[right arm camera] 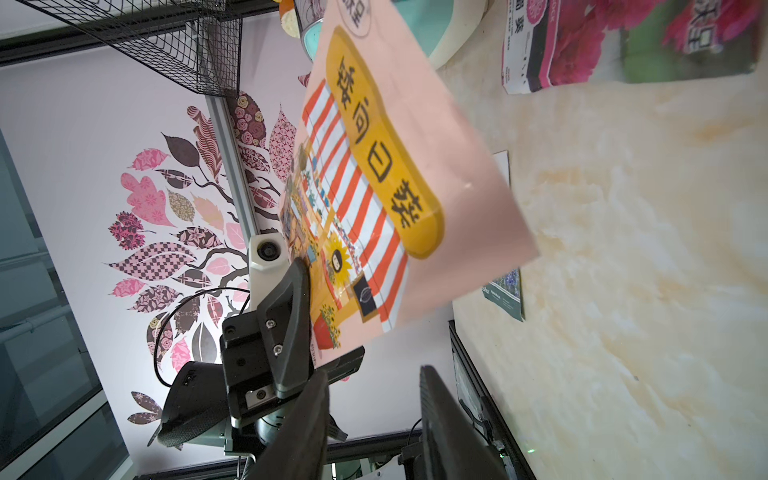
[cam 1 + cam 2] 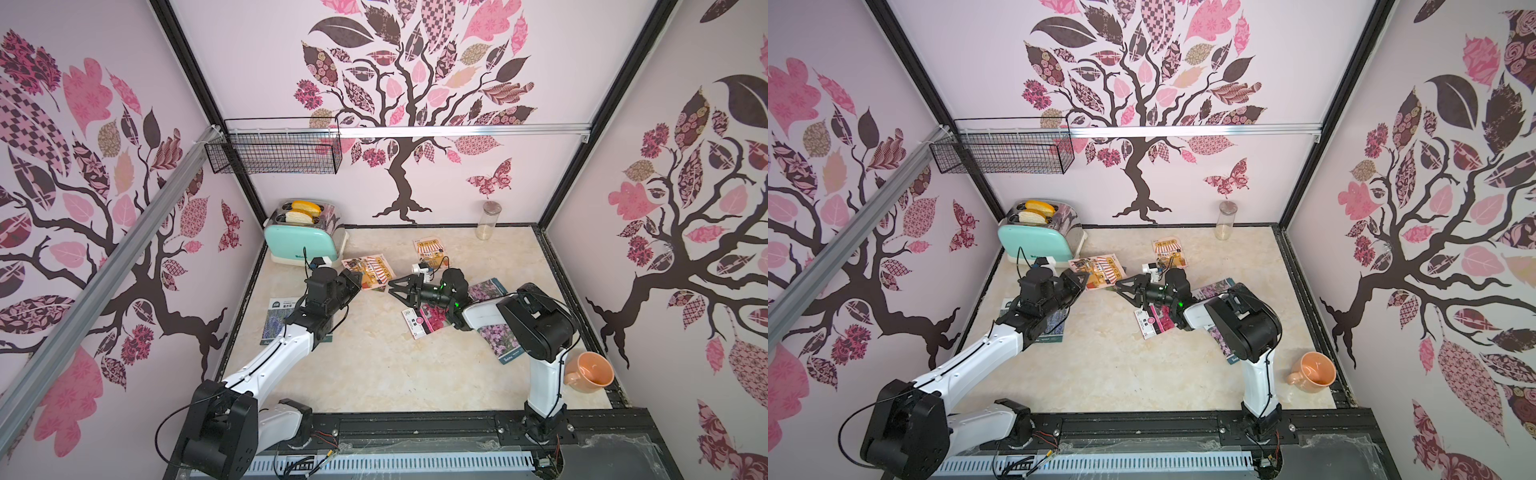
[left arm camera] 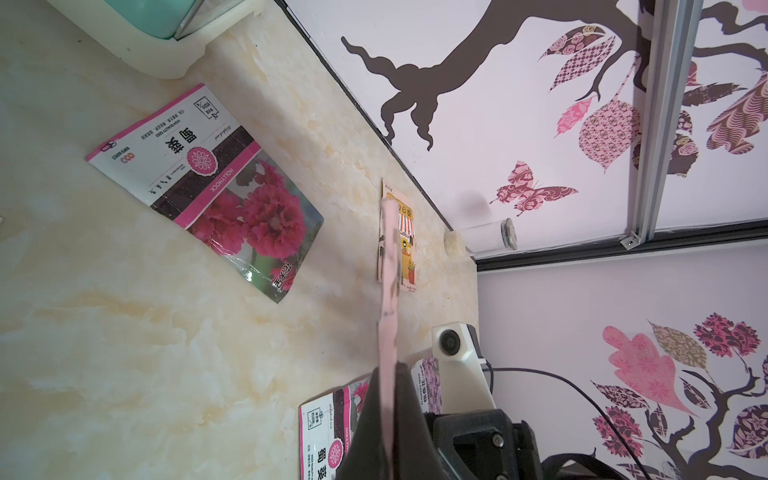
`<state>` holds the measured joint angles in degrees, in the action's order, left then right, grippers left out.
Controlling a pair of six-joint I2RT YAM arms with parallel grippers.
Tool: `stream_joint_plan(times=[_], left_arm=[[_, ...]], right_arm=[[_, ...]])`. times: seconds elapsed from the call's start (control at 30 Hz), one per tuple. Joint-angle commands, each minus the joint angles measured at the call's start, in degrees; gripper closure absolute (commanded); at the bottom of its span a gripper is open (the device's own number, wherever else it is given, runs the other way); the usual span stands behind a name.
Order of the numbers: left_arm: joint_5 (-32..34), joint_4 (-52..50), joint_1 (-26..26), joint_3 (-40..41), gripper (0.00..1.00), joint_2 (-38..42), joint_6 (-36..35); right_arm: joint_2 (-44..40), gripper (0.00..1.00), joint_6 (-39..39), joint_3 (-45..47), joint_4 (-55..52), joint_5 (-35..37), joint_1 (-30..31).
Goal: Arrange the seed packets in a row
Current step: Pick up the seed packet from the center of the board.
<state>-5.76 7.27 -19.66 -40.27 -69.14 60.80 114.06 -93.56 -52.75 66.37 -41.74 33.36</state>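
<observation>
Right wrist view gives us the best look: the left gripper (image 1: 309, 291) is clamped tight on the bottom edge of an orange striped-awning packet (image 1: 386, 187), holding it tilted, up off the table (image 1: 623, 291). Our right gripper (image 1: 374, 415) sits just beside it, jaws partly apart with nothing between them.

Further out, in a top view, the second orange packet (image 2: 428, 251) lies nearer the back wall. A magenta packet (image 2: 419, 326) and a lilac packet (image 2: 489, 290) poke out from under the right arm, and a blue lavender packet (image 2: 274, 320) from under the left. The left wrist view shows a second magenta packet (image 3: 208, 187) lying near the toaster (image 3: 141, 20). No row yet, as far as we can tell.

What worries us is that it's a thin edge pinch on a glossy packet, so it could swivel or slide out. The right gripper is close enough to knock it. And if we drop it here, it probably lands overlapping a magenta one.
</observation>
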Motion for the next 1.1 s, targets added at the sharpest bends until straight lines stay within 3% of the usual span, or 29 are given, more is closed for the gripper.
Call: stream_joint_plan(times=[0.0,0.47,0.67,0.87,1.07], left_arm=[[-0.66,0.29,-0.21,-0.92,1.00,0.48,-1.02],[-0.20,0.54,-0.20,-0.61,1.00,0.83,-0.85],[-0.69,0.47,1.20,-0.58,1.00,1.58,-1.02],[-1.98,-0.04,1.03,-0.26,1.00,2.22,-0.94],[-3.29,1.25,0.78,0.05,1.00,0.63,-0.78]], right_arm=[[1.40,0.61,-0.84,-3.09,1.87,0.53,0.65],[3.36,0.65,-4.25,-2.57,6.24,2.95,2.08],[0.92,0.63,-1.38,-0.94,2.91,2.88,2.39],[6.41,0.63,-5.35,-5.65,8.53,2.91,2.42],[6.82,0.64,-4.52,-7.91,6.42,3.23,2.42]])
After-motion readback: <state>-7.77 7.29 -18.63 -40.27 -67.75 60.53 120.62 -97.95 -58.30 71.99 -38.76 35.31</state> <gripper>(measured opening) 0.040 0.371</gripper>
